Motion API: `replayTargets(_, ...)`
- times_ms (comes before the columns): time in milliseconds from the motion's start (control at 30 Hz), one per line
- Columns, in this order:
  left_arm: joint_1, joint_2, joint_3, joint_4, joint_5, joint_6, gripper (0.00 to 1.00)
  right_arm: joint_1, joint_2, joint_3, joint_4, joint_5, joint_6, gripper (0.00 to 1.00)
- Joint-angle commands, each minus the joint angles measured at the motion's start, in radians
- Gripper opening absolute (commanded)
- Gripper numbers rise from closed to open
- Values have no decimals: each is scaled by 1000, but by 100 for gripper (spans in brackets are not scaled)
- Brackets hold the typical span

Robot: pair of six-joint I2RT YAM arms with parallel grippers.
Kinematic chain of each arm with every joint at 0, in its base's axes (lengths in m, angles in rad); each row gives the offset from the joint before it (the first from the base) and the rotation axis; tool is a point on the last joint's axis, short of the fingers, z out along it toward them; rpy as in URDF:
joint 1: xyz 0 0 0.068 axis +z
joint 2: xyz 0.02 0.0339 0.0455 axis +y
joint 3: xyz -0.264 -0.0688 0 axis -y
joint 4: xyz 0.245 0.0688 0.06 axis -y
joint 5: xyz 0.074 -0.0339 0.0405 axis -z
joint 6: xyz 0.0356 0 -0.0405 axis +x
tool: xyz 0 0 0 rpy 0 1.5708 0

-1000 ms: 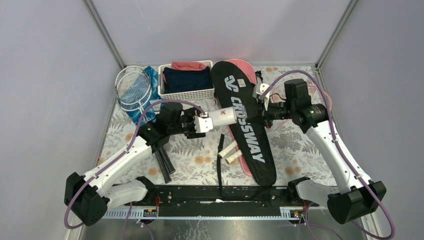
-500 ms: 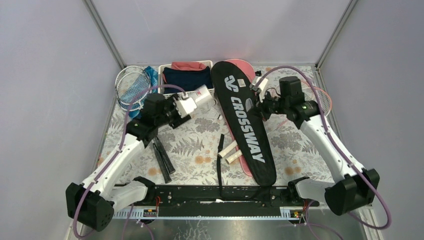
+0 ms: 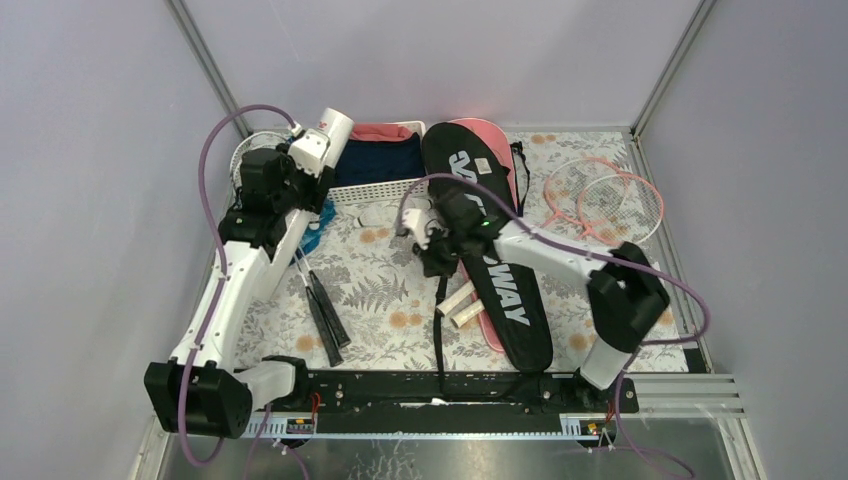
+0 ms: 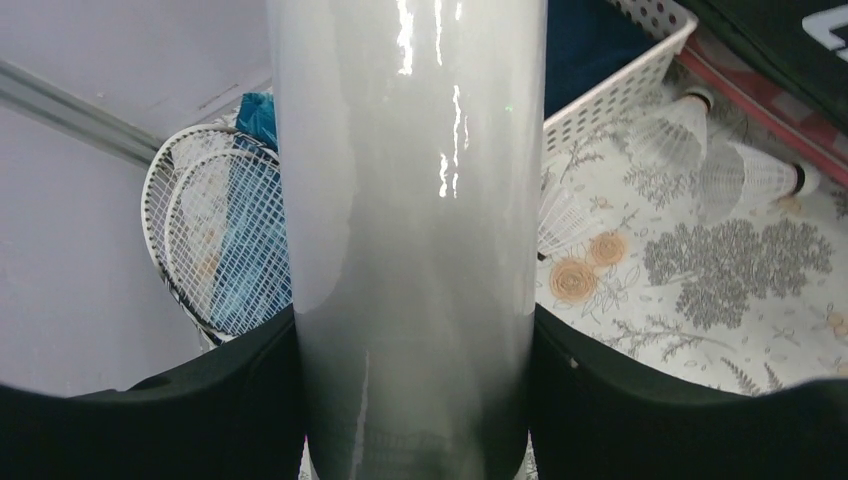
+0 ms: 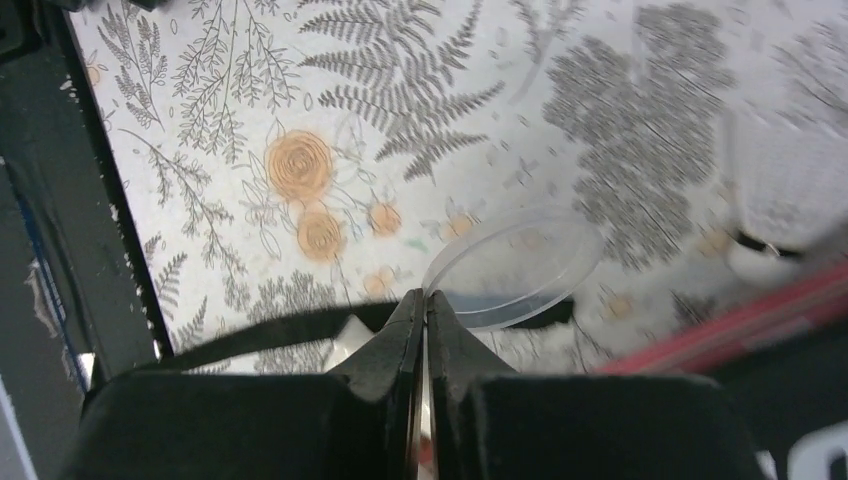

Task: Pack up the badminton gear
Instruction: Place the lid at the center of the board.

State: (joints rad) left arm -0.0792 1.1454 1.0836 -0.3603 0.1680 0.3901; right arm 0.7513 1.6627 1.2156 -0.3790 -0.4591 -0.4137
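The left gripper (image 4: 418,365) is clamped around the white shuttlecock tube (image 4: 410,150), one black finger pressed to each side of it. In the top view the arm holds it high over the far-left corner, above the left end of the white slatted basket (image 3: 385,188). The tube's long axis runs straight out from the fingers, slanting up and toward the back wall. Its far end is out of frame in the wrist view and too small from above, so I cannot tell whether that end is open.

The right gripper (image 5: 420,310) is low over the floral cloth (image 5: 300,80) at mid-table, just left of the black CROSSWAY bag (image 3: 512,298). Its fingers are closed on the rim of a clear lid (image 5: 515,265), a thin disc lying roughly flat.

Tube and lid are well apart, the tube up and to the left of the lid. Capping it would probably mean bringing that slanted far end and the flat disc face to face. Loose shuttlecocks (image 4: 745,175) lie on the cloth beside the basket (nearer the right arm than the left).
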Motion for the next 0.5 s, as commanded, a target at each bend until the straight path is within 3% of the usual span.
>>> replayTargets(0,33,31,78,27,-8,-90,36,109,118,96,28,111,15,9)
replayTargets(300,42,25,105,-3,51,-83,42,212,351,231,-28,249,16,22)
replayTargets(367,42,19,102,-8,61,-76,43,211,367,266,-54,239,11,35)
replayTargets(433,42,11,97,-13,70,-68,44,212,354,286,-66,234,-6,64)
replayTargets(467,42,6,94,-16,74,-63,44,211,338,294,-70,240,-20,71)
